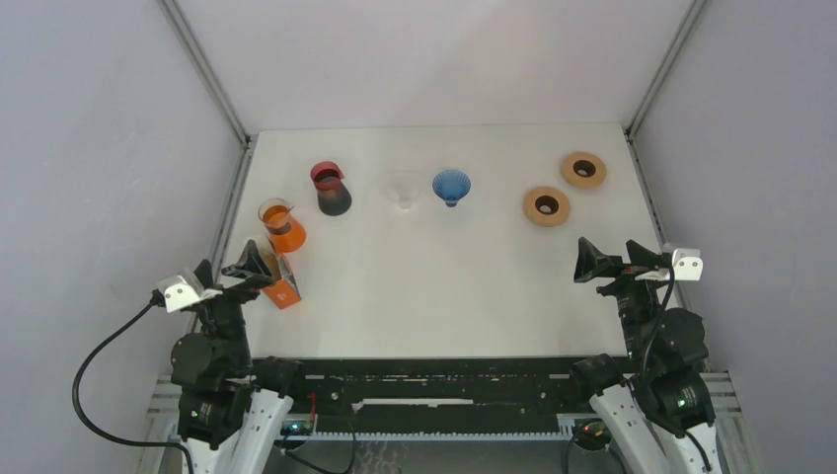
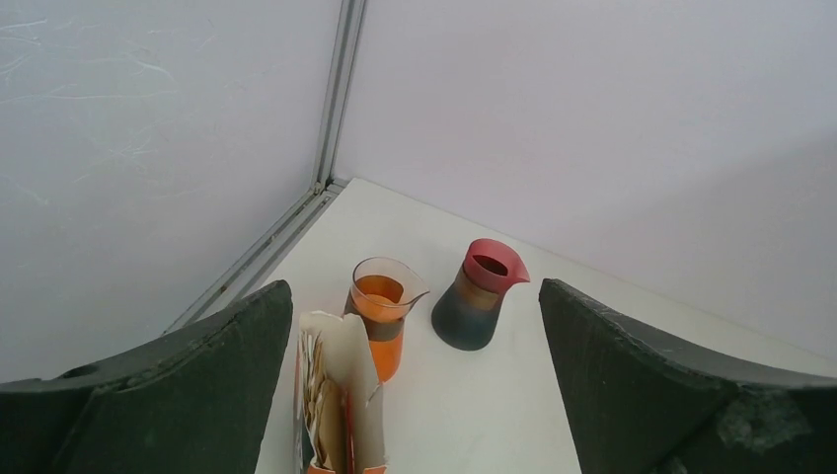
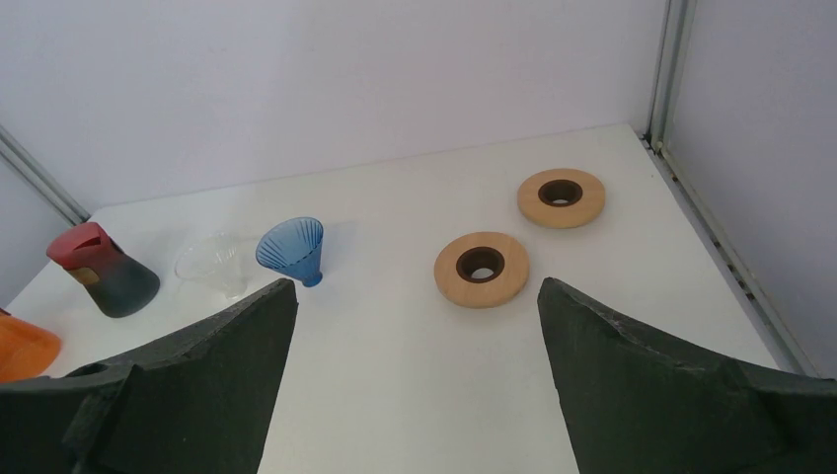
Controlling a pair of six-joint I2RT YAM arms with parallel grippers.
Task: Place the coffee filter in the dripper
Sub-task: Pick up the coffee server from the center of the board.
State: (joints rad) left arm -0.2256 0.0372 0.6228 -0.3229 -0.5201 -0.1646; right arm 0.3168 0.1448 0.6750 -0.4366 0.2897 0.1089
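1. Coffee filter (image 2: pixel 321 400): a stack of paper filters stands upright in an open orange box (image 1: pixel 284 286) by the bench's left edge, on the near side. None appears to have been drawn out.
2. Left gripper (image 1: pixel 249 267): jaws spread wide and empty. It hovers at the box, whose open top shows between its fingers in the wrist view.
3. Right gripper (image 1: pixel 614 262): jaws spread wide and empty, near the right edge, well apart from every item.
4. Orange carafe (image 1: pixel 281 225): just behind the box. A red-topped carafe (image 1: pixel 331 188) stands beyond it.
5. Clear dripper (image 1: pixel 403 188) and blue dripper (image 1: pixel 451 185): side by side toward the far edge, mid-bench.
6. Step in hand: the filter pick, not yet begun.
7. Next move: lower the left gripper into the box mouth and pinch one filter edge. The thin sheets may lift together.
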